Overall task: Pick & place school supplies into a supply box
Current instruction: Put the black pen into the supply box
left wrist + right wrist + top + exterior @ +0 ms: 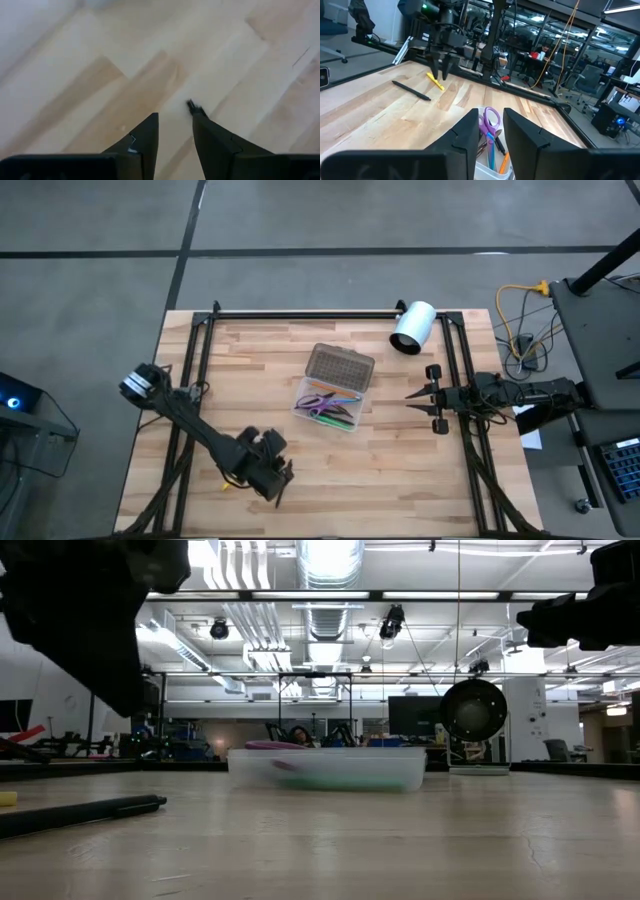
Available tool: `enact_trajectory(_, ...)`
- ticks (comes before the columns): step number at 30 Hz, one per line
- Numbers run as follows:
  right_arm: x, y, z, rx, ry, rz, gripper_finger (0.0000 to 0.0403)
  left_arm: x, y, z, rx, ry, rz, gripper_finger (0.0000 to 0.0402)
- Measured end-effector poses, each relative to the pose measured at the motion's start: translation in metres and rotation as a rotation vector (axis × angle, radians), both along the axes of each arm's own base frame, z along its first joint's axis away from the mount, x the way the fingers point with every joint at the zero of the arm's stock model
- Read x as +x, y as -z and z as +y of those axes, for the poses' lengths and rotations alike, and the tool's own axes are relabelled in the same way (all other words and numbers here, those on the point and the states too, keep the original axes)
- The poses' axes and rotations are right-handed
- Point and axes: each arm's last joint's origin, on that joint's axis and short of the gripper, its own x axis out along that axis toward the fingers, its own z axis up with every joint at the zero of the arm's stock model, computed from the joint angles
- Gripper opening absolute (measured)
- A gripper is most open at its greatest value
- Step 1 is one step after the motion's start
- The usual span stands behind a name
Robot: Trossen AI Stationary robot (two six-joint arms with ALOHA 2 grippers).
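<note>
Left tool [441,74]: fingers spread, nothing between them, pointing down over bare wood close to the table [250,360] corner formed by the left edge and the long edge away from the white cylinder [412,327]. A small dark tip shows just beside one finger in the left wrist view; what it belongs to cannot be told.

Loose items: a yellow pencil [435,81] lies flat on the table under this tool's arm. A black pen [411,90] lies flat just beside it, apart from it.

Handling, judged: both are light, stiff, thin and round, so they are likely to roll or skid on the smooth wood if nudged. Neither looks fragile. The best hold is across the shaft at mid-length, fingers square to the long axis and brought low to the surface so the item does not pivot or slip out.

Supply box [303,402]: at the table's centre, clear walls, dotted grey lid [340,365] folded open toward the cylinder's edge. It holds purple-handled scissors [491,119] and several coloured pens. It looks light and could slide if struck.

Right tool [412,395]: fingers apart, holding nothing, raised between the box and the right edge, waiting.
</note>
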Motion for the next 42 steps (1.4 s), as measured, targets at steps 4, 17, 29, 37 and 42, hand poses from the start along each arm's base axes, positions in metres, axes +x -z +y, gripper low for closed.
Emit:
enact_trajectory(4,0.000,0.000,0.000,0.000,0.000,0.000,0.0085,0.000,0.001,-0.007,-0.037,-0.010,0.021,0.0105)
enact_trajectory(17,0.000,0.000,0.000,0.000,0.000,0.000,0.0068,-0.009,0.005,-0.021,-0.212,-0.168,0.062,0.0105)
enact_trajectory(29,0.000,0.000,0.000,0.000,0.000,0.000,0.0083,0.012,0.016,-0.041,-0.272,-0.210,0.105,0.0105)
enact_trajectory(37,0.000,0.000,0.000,0.000,0.000,0.001,0.0078,0.042,0.011,-0.065,-0.247,-0.188,0.129,0.0105)
enact_trajectory(42,0.000,0.000,0.000,0.000,0.000,0.001,0.0070,0.049,0.007,-0.070,-0.183,-0.212,0.195,0.0105)
